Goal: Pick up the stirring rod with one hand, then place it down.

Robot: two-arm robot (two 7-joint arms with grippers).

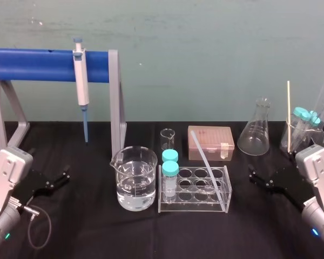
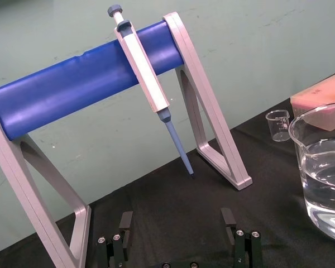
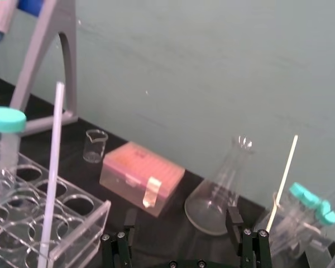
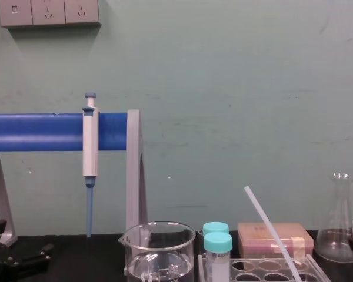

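1. A black cloth (image 1: pixel 97 232) covers the table. A plain teal wall (image 1: pixel 205 54) closes off the room right behind it, and a grey socket strip (image 4: pixel 47 12) sits high up on that wall.
2. A clear rack (image 1: pixel 194 206) stands in the middle of the cloth. The rod (image 1: pixel 208 162) stands in the rack's 4 o'clock corner cell. It is tilted, with its upper end leaning out over the rack toward 11 o'clock, and neither gripper touches it.
3. Two teal-capped tubes (image 1: pixel 170 175) stand upright at the rack's 9 o'clock end.
4. A beaker (image 1: pixel 121 162) partly filled with clear liquid sits just beside the rack at 9 o'clock.
5. Behind the rack, a small beaker (image 1: pixel 168 139) stands at 12 o'clock and a pink box (image 1: pixel 208 141) at 1 o'clock.
6. A flask (image 1: pixel 255 135) stands at 2 o'clock from the rack, close to the wall.
7. A grey stand (image 1: pixel 116 97) with a blue bar stands at 10 o'clock. A pipette (image 1: pixel 82 81) hangs from the bar, tip down.
8. The left gripper (image 1: pixel 63 177) sits low at 9 o'clock from the beaker, well apart from it. Its fingers are spread with nothing between them.
9. The right gripper (image 1: pixel 252 176) sits low at 3 o'clock from the rack and points toward it. Its fingers are also apart and empty.
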